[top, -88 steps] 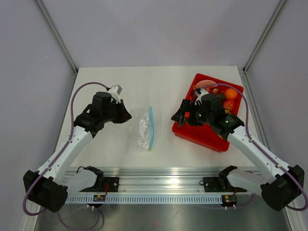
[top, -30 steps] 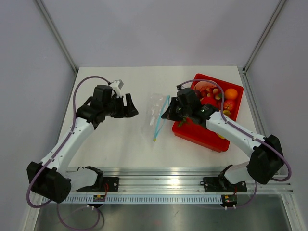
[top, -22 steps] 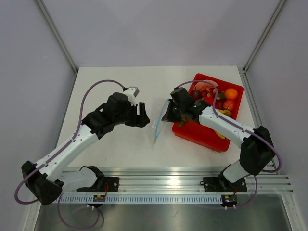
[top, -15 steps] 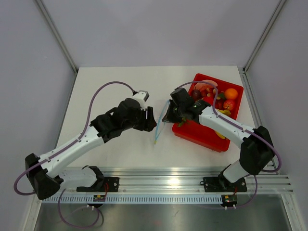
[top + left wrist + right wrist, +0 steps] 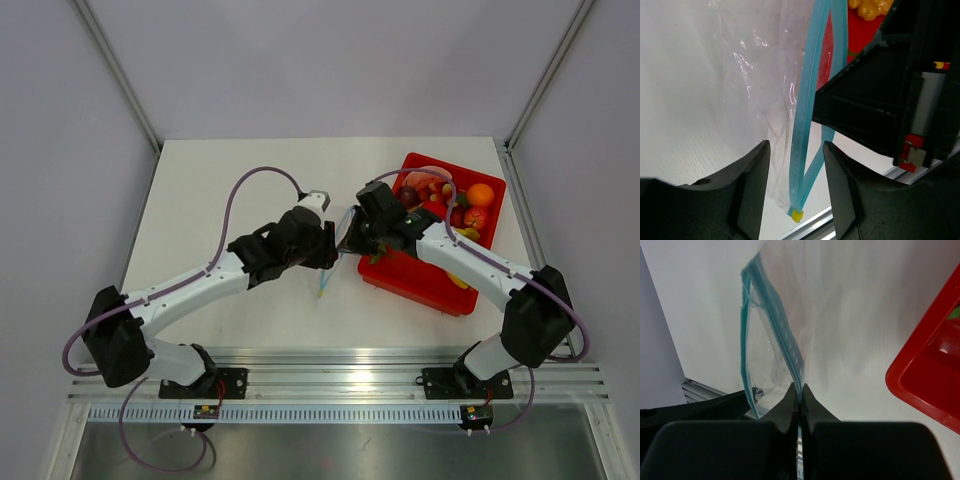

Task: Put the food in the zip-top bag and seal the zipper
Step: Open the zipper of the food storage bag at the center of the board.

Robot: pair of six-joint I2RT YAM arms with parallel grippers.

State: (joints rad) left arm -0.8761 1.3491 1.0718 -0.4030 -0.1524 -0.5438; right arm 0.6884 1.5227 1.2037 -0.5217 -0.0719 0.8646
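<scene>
1. Right pincer [image 5: 799, 389] is clenched on the zipper [image 5: 791, 351], holding the zip-top bag [image 5: 771, 340] up on edge.
2. Left pincer [image 5: 795, 150] is released, straddling the other lip.
3. The food [image 5: 410, 196] lies in the red tray [image 5: 415, 278]; filling and sealing remain.

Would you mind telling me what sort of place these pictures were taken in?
Most likely a robotics lab test cell, not a kitchen: a white table enclosed by plain grey panels, the left arm and right arm bolted to an aluminium rail, and a red tray of toy fruit.
</scene>
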